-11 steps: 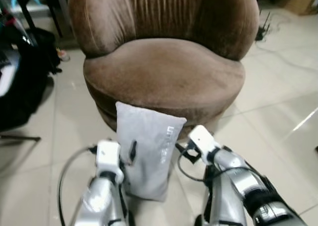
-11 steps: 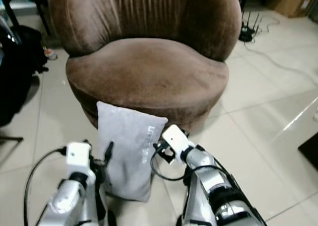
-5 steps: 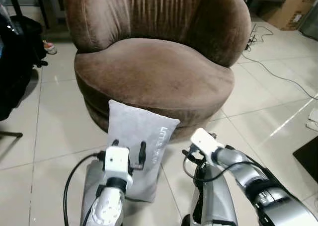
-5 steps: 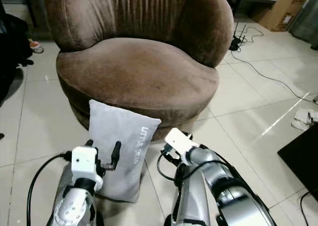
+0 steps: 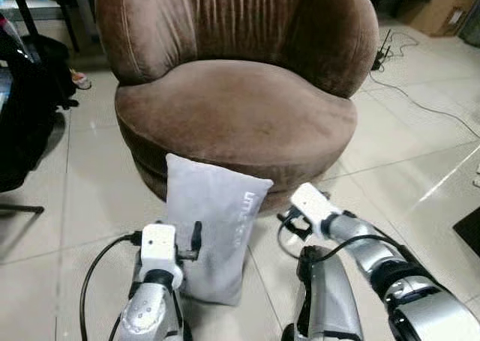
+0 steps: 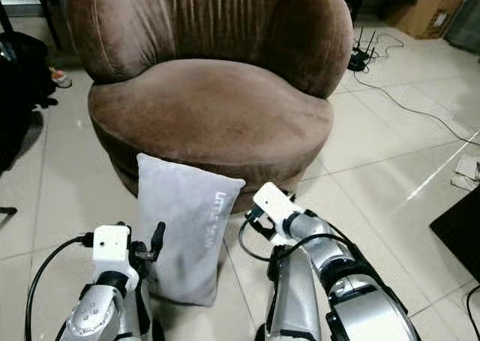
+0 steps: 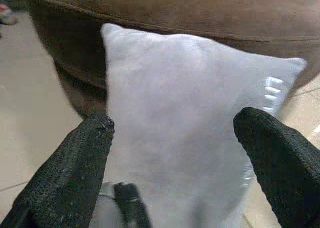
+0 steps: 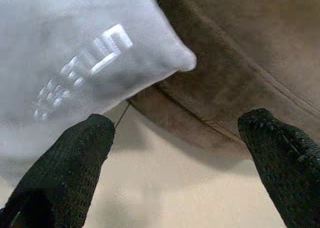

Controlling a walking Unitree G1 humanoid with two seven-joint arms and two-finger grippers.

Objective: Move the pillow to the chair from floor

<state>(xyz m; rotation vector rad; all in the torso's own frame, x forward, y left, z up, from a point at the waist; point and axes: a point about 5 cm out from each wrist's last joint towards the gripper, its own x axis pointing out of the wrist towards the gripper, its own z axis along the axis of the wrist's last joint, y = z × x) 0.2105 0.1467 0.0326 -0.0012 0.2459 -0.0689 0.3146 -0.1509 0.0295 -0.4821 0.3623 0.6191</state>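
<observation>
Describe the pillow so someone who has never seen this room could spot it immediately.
Start at the big round brown chair in the middle of the tiled floor. The pillow stands upright on the floor, leaning against the chair's front base, between the open left gripper and open right gripper. It is the one pale grey thing there, with white lettering along one edge.

A lived-in home room is showing here: a round brown velvet armchair [image 5: 240, 94] is sitting on pale glossy floor tiles [image 5: 420, 139], a grey pillow [image 5: 210, 232] is leaning against its base, a router [image 6: 363, 55] is trailing cables [image 5: 427, 105] over the floor, and a cardboard box [image 6: 426, 11] is standing behind.
</observation>
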